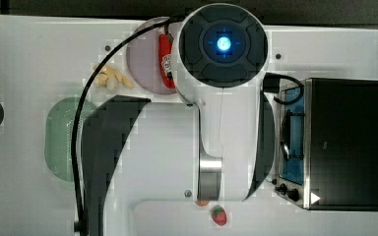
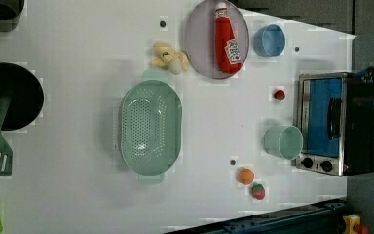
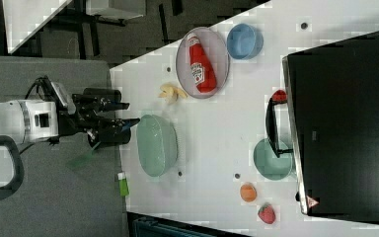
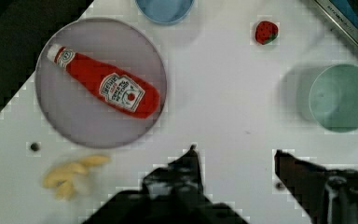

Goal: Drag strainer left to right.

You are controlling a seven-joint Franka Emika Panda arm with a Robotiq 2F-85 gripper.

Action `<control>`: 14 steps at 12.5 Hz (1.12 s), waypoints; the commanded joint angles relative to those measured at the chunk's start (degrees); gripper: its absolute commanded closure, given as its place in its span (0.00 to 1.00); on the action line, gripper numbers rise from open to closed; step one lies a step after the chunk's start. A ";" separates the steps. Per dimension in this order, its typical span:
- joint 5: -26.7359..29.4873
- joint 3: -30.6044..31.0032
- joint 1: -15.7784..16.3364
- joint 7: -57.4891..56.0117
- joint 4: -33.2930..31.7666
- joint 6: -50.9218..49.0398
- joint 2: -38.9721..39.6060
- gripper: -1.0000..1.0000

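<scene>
Task not begun: strainer sits centre-left in the left view, untouched; gripper fingers spread, grasping nothing.

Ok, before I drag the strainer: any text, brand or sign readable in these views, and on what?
Ketchup bottle on the plate: white label with a logo, lettering reads "Heinz".
Toaster oven: a small warning triangle sticker at one corner, symbol unreadable.
Nothing else carries readable text.
</scene>
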 commanded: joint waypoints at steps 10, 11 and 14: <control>-1.89 16.87 1.71 17.19 -6.07 -5.86 -10.61 0.00; -1.89 19.57 1.76 21.47 -6.10 -4.71 -8.68 0.00; -1.91 26.62 1.86 34.65 -6.57 -0.27 -2.04 0.00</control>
